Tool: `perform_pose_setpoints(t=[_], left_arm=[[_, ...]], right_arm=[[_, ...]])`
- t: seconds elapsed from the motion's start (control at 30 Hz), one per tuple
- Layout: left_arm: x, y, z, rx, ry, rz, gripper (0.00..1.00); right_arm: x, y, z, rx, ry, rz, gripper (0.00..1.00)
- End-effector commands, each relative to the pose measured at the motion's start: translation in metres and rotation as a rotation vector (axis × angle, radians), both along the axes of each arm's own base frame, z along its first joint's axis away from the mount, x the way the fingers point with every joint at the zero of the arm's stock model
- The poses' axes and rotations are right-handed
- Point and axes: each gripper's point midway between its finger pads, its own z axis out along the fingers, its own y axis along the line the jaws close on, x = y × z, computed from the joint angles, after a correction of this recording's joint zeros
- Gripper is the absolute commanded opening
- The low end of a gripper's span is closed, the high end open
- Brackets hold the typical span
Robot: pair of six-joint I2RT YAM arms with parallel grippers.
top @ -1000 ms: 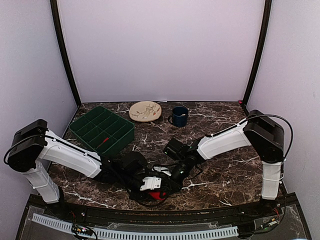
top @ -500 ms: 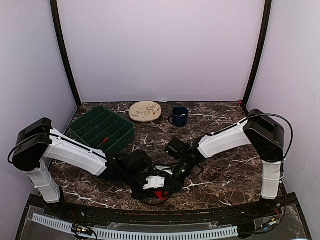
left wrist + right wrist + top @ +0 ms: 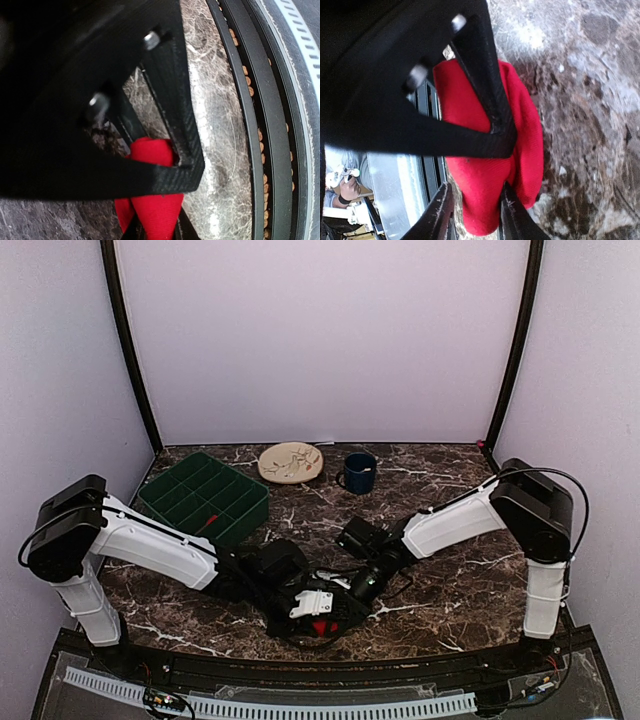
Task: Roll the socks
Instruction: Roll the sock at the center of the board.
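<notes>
No writing, label, brand, number or sign can be read anywhere

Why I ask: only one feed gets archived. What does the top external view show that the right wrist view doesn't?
Only top external: the green plastic compartment tray, the round beige plate and the dark blue mug. Only right wrist: the folds of the bright red fabric socks up close, sitting between the fingers of the right claw. Both: red sock fabric on the dark marble-pattern table.
</notes>
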Motion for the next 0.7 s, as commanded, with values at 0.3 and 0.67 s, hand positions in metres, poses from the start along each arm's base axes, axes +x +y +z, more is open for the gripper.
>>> perform_pose_setpoints(t=[0.3, 0.67], left_arm=[[0.006, 0.014, -0.018, 0.106, 0.107, 0.165, 0.08], [0.029, 0.013, 0.01, 0.04, 0.129, 0.27, 0.05]], right_arm=[[0.02, -0.023, -0.003, -0.003, -0.063, -0.129, 0.34], [0.051, -0.04, 0.003, -0.023, -0.164, -0.271, 0.38]])
